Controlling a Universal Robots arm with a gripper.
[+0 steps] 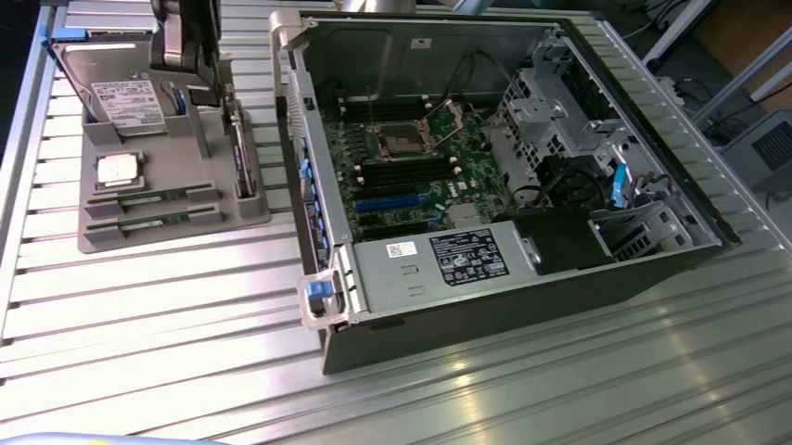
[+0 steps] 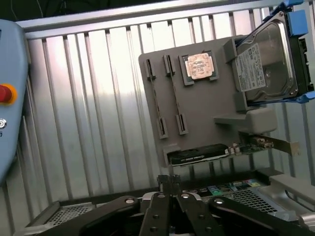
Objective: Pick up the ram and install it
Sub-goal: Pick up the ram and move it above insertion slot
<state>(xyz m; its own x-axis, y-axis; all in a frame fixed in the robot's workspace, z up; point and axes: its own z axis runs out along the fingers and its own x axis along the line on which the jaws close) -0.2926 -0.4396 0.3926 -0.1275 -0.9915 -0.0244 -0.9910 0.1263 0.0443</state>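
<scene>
**Exterior view.** The ram (image 1: 155, 200) is a thin, narrow green board strip. It stands on edge in a slot of the grey holder tray (image 1: 111, 243), which rests on the slatted metal table (image 1: 148, 315).

- Ram sticks: two. The second stick (image 1: 155, 223) lies parallel to and just beside the first. Each long axis runs from the exterior view's left to its right.
- Processor (image 1: 118, 170): one, on the same tray.
- Hard drive (image 1: 124, 97): one, on the same tray.
- Expansion card (image 1: 244, 153): one, on the same tray.
- Open computer case (image 1: 495, 278): one. It sits on the exterior view's right of the tray, just beside it.

**Wrist view.** My gripper (image 2: 171, 183) hangs over the edge of the case. My fingers (image 2: 163, 186) are clenched pad to pad, with nothing grasped between them.

- Both ram sticks sit in their tray slots, well apart from my fingertips. They lie ahead of my fingertips, beyond the expansion card (image 2: 197, 156), which is the item nearest my fingers.
- The sticks are seen edge-on here. Each shows as a slim dark line held by a clip at each end, the first (image 2: 156, 103) parallel to the second (image 2: 175, 96).
- Their long axes point away from my fingertips, with one end toward me and the other end farther off.
- The processor (image 2: 199, 66) lies beside the far end of the second stick.
- The hard drive (image 2: 266, 59) leans at the tray corner farthest from the ram.
</scene>
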